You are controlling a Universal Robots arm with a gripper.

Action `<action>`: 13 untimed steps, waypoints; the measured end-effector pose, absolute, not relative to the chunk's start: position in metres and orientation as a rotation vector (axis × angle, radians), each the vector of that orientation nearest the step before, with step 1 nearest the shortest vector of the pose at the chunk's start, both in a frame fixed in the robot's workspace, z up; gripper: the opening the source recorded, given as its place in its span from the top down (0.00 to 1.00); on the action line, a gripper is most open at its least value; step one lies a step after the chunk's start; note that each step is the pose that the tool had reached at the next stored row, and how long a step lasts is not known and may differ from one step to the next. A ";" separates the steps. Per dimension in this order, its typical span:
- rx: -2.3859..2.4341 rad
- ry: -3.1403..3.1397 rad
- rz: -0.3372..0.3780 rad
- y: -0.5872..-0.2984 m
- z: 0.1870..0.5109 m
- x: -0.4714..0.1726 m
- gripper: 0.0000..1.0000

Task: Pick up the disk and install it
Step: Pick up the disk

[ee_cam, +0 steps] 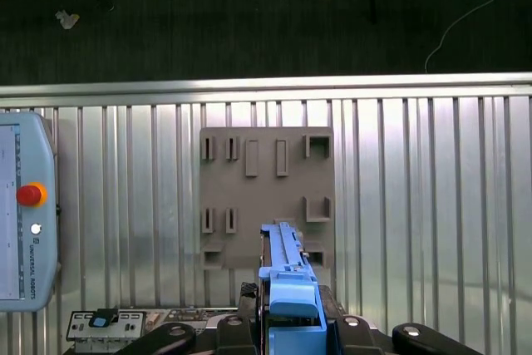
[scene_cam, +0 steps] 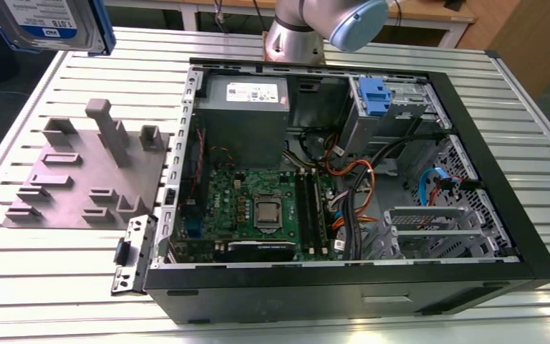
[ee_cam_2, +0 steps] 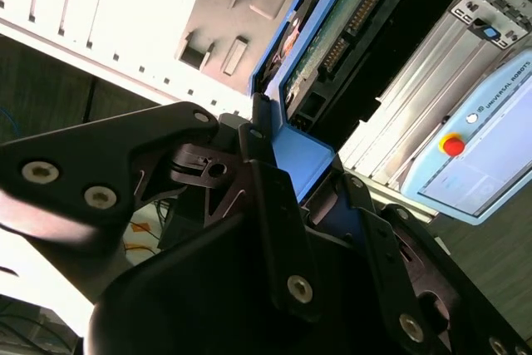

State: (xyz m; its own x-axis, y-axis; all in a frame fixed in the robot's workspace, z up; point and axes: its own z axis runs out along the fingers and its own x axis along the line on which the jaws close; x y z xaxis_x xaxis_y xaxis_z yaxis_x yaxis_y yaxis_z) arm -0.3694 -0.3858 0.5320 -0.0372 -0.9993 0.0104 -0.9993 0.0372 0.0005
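- I've got the disk [scene_cam: 51, 25] up in the air at the exterior view's left, clear of the counter [scene_cam: 533, 122] and well apart from the open computer case [scene_cam: 351, 294].
- The end effector [ee_cam: 287, 318] is clenched on it. In both wrist views the black fingers [ee_cam_2: 270, 197] sit on either side of the blue carrier frame [ee_cam_2: 303, 160], with the drive standing on edge between them.
- Looking down in the first wrist view, the disk hangs over the grey fixture plate [ee_cam: 266, 197], not touching it.
- The drive cage [scene_cam: 409, 107] is at the far corner of the case, at the exterior view's right.
- My read on handling: this is a stiff metal slab, fairly dense for its size, so it won't sag or flex in the grip.
- It won't take knocks, though. The circuit board [ee_cam_2: 328, 39] and its connector row are bare on one face, and I'd keep everything off those.
- The plastic frame looks smooth and a little springy, so I'd expect some slip or twist if the clamp is off-centre.
- The best hold, as I judge it, is across the frame's long edges near one end, where it's gripped now.
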 end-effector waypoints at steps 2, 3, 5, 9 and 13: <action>2.174 -2.257 0.011 -0.386 0.532 -0.369 0.64; 2.174 -2.257 0.011 -0.386 0.532 -0.369 0.64; 2.174 -2.257 0.011 -0.386 0.532 -0.369 0.64; 2.174 -2.257 0.011 -0.386 0.532 -0.367 0.64; 2.174 -2.257 0.011 -0.386 0.532 -0.367 0.64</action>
State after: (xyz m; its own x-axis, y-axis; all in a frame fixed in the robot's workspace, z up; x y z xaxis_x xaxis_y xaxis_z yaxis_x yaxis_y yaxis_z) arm -0.3670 -0.3858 0.5320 -0.0372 -0.9993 0.0104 -0.9993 0.0372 0.0006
